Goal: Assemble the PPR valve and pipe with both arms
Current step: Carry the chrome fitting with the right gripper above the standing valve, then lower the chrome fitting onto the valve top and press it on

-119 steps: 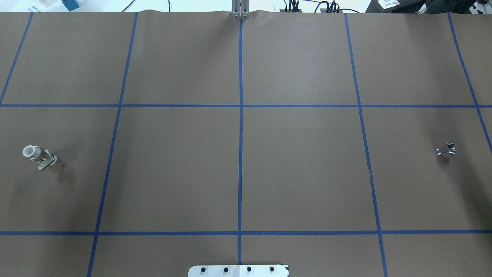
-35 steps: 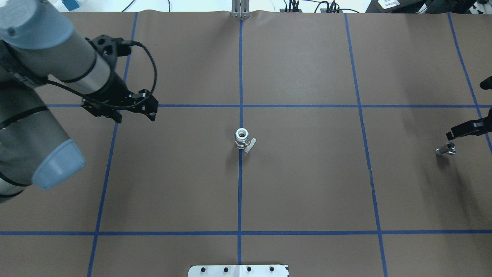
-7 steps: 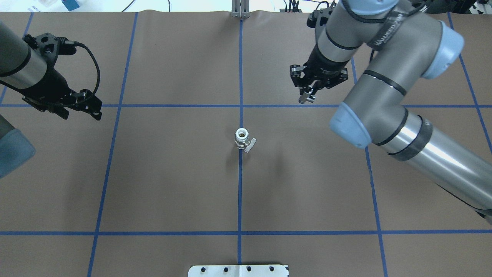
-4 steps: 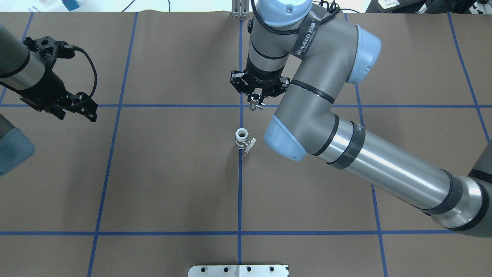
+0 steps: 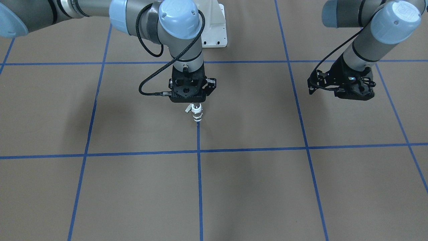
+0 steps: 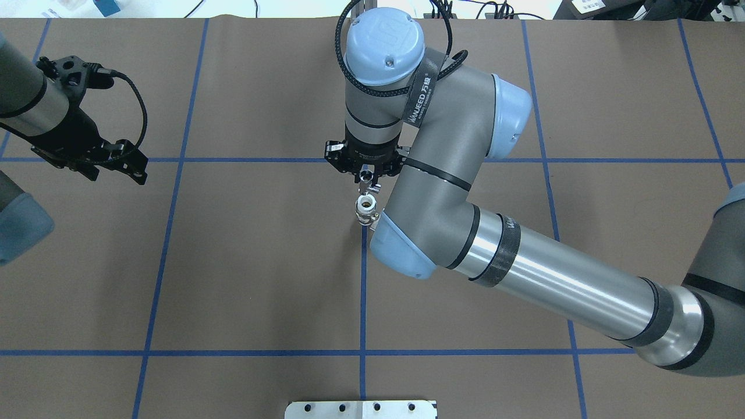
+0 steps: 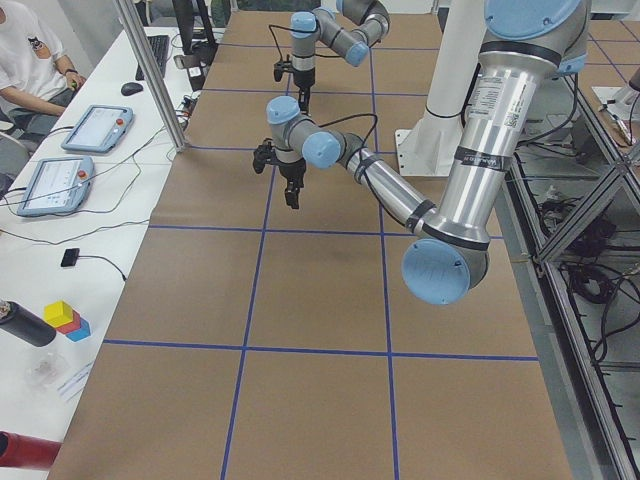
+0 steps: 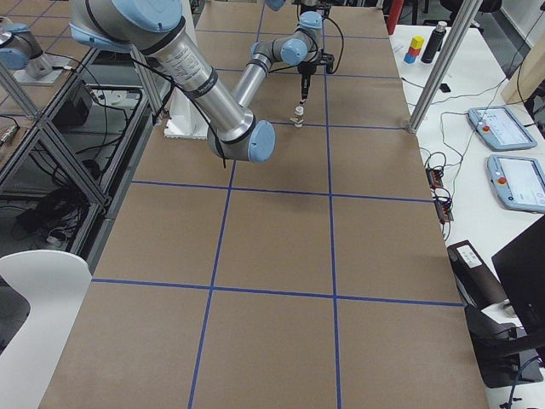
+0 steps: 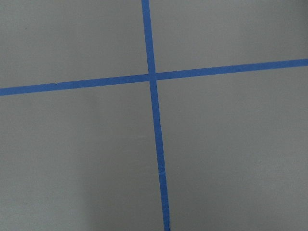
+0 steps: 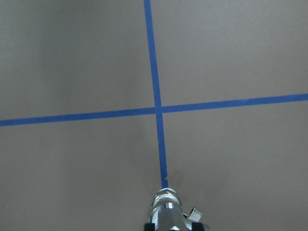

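Observation:
The white PPR valve (image 6: 366, 206) stands upright on the blue centre line, its open end up; it also shows in the front view (image 5: 198, 114). My right gripper (image 6: 366, 176) is shut on the small silver pipe (image 6: 366, 185) and holds it pointing down just above the valve's top opening. In the right wrist view the pipe (image 10: 166, 217) fills the bottom edge, with the valve's white lever (image 10: 195, 212) beside it. Whether pipe and valve touch I cannot tell. My left gripper (image 6: 115, 174) hangs open and empty far to the left in the top view, on the right in the front view (image 5: 353, 96).
The brown table cover is marked with a blue tape grid (image 6: 364, 291). The right arm's forearm and elbow (image 6: 407, 250) stretch over the table's right half, close to the valve. A white base plate (image 6: 361, 409) lies at the near edge. Operators' tablets (image 7: 90, 130) lie beyond the far edge.
My right arm has swung from the right to the centre with the pipe, bringing it just above the valve. The left arm has also moved sideways. The valve stands where it did.

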Robot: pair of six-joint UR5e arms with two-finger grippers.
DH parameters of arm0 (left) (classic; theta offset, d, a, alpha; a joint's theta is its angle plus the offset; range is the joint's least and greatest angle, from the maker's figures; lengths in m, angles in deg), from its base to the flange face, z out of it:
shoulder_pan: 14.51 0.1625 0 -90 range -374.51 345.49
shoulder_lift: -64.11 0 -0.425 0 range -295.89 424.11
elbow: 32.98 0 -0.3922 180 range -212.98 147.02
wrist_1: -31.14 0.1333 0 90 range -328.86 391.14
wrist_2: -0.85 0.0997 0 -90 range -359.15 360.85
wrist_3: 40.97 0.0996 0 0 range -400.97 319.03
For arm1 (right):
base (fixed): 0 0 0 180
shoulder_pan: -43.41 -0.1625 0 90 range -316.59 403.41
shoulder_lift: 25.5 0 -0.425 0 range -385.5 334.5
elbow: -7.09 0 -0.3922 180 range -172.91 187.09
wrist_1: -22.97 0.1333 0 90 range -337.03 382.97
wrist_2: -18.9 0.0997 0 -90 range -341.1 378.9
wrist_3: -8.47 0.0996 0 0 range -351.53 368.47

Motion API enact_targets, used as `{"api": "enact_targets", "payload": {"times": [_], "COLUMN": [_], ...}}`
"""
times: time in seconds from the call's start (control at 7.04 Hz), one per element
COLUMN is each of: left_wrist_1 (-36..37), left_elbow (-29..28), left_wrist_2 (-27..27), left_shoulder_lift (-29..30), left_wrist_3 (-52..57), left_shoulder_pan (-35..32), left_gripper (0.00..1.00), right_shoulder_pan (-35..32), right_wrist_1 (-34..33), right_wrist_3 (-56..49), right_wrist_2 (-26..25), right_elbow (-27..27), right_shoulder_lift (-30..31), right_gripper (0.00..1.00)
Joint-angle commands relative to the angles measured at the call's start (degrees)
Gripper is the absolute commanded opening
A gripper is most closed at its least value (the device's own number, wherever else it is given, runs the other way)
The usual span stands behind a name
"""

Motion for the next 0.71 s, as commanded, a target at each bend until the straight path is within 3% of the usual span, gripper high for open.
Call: {"api": "enact_targets", "payload": {"times": [0.0,0.57], "left_wrist_1": [0.00,0.00], "left_elbow": [0.00,0.00], "left_wrist_2": [0.00,0.00], "left_shoulder_lift": [0.04,0.12], "left_wrist_3": [-0.04,-0.13], "left_shoulder_pan": [0.04,0.04], "left_gripper": [0.90,0.90], "right_shoulder_pan": [1.01,1.10], "right_wrist_1": [-0.01,0.08], "right_wrist_3": [-0.08,-0.08], "right_wrist_2": [-0.92,-1.80], "right_elbow": [0.46,0.98], "right_shoulder_lift": [0.10,0.19], "right_gripper": [0.00,0.00]}}
